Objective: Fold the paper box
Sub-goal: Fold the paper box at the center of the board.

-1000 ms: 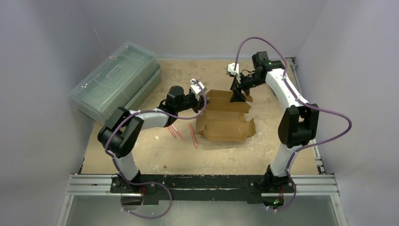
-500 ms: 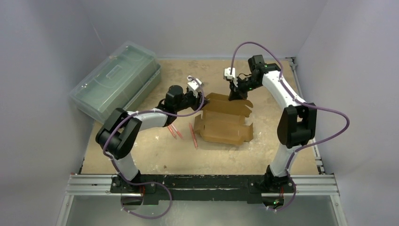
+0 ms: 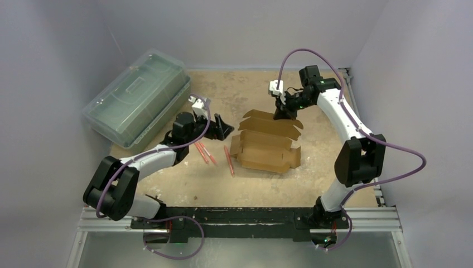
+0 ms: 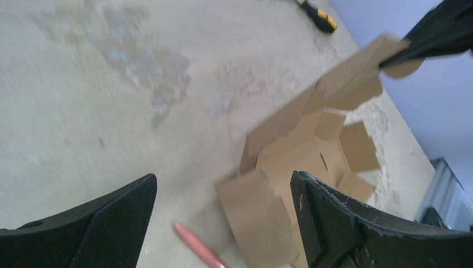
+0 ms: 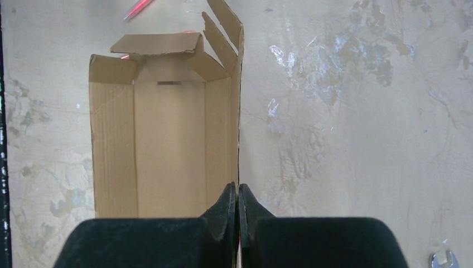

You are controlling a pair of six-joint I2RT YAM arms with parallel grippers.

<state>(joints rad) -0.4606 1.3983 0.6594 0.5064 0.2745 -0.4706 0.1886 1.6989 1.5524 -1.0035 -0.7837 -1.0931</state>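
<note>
Right gripper (image 3: 280, 113): pressed together on the paper box (image 3: 268, 144), pinching the far edge of a raised panel. From the right wrist, two dark fingers (image 5: 222, 209) meeting on a thin upright cardboard edge, open inside of the carton lying to the left of that edge. From the left wrist, same right gripper seen at upper right, holding a far flap up off the worktop (image 3: 223, 184).

On the other side, left gripper (image 3: 220, 127): spread wide, holding nothing. Low over bare worktop, to the left of the paper box, near it but apart from it in the overhead view. Wrist camera looks across the surface toward the carton, which shows between the two separated fingers.

Paper box: middle of the worktop, a little right of centre. Plain brown, partly opened out, main panels lying flat, far panel lifted, small end flaps turned up on the left end.

Also noted:
- three thin red sticks (image 3: 203, 152) flat on the worktop just left of the paper box, the one nearest the carton close beside its left corner
- large translucent green case (image 3: 139, 97) at far left, lid shut, set at an angle, well apart from the carton
- yellow-and-black tool (image 4: 318, 14) lying beyond the carton in the left wrist view; kind not clear
- small metal wrench (image 5: 440, 259) at the bottom right corner of the right wrist view
</note>
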